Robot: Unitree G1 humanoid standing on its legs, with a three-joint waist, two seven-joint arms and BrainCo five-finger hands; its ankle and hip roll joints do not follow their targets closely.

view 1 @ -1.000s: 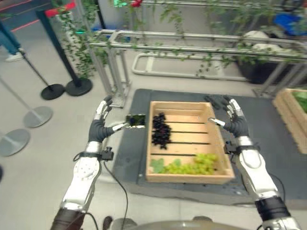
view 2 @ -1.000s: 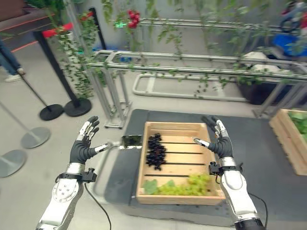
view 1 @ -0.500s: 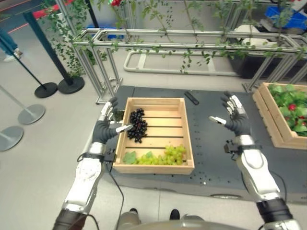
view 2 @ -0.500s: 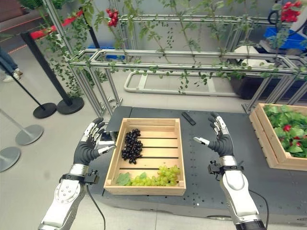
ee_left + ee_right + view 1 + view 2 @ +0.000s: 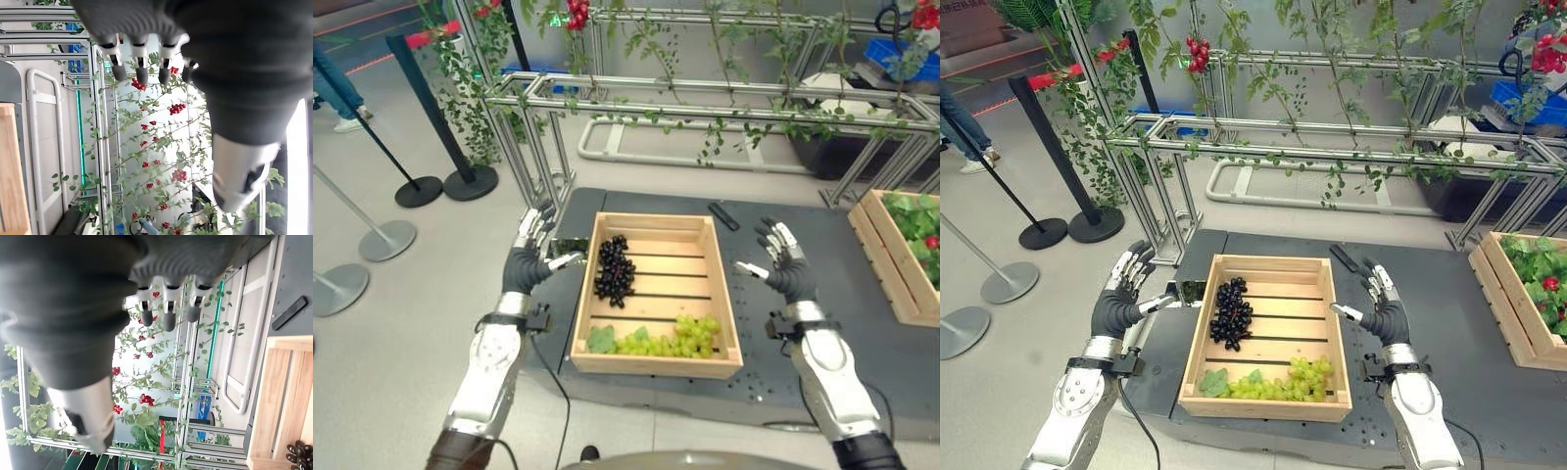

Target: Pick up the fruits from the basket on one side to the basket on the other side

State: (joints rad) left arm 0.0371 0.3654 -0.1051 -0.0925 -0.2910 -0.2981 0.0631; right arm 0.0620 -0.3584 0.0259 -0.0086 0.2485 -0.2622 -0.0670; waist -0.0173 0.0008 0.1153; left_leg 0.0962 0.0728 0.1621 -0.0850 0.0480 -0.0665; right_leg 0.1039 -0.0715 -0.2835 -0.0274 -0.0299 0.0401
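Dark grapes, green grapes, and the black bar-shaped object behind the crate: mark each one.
dark grapes (image 5: pixel 615 268), left eye view, middle of the bunch
green grapes (image 5: pixel 677 338), left eye view, centre of the cluster
black bar-shaped object (image 5: pixel 723 216), left eye view, its mid-length

Left hand (image 5: pixel 522 264) and right hand (image 5: pixel 788 274) both raised, palms inward, fingers straight, holding nothing.

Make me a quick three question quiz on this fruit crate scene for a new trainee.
1. True or false: the left hand holds the dark grapes.
2. Which fruit lies along the wooden crate's near edge? A) green grapes B) red berries C) bananas
3. Fill in: the right hand hovers beside the crate with its fingers ____.

Key: 1. False, both hands are open and hold nothing. 2. A. 3. open.
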